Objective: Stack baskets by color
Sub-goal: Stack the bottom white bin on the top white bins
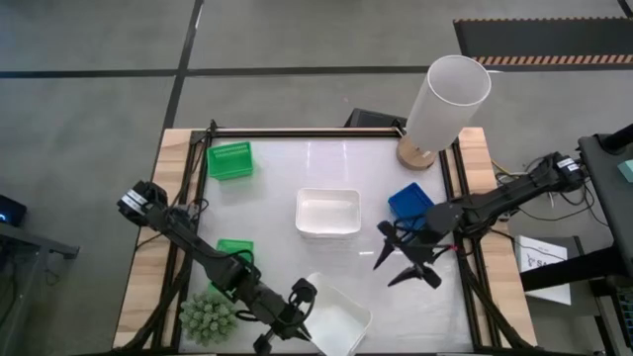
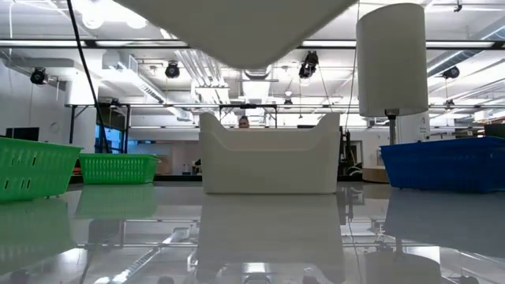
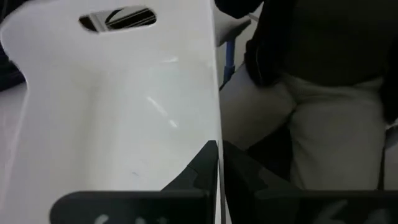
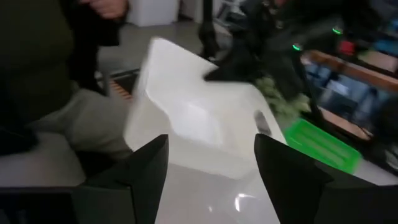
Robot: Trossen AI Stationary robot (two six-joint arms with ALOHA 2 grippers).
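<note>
My left gripper point(image 1: 300, 318) is shut on a white basket point(image 1: 339, 318), held up near the table's front edge; the low view shows its underside point(image 2: 237, 31) high above the table. A second white basket point(image 1: 327, 213) sits on its bottom at the table's middle. A blue basket point(image 1: 409, 203) stands right of it. One green basket point(image 1: 229, 160) is at the far left, another point(image 1: 234, 249) nearer the front. My right gripper point(image 1: 401, 262) hangs open near the blue basket, nothing between its fingers point(image 4: 211, 180). My left gripper pinches a side wall point(image 3: 217, 134) of the white basket, one finger point(image 3: 198, 171) inside the basket and one point(image 3: 252, 177) outside. The fingers come from the table's left, slanting slightly down. The basket is lifted clear of the table and tilted.
A tall white cylinder point(image 1: 445, 99) on a wooden foot stands at the far right corner. A spiky green plant point(image 1: 208, 316) lies at the front left beside my left arm. A person in dark top and beige trousers point(image 3: 323, 106) stands at the table's front edge.
</note>
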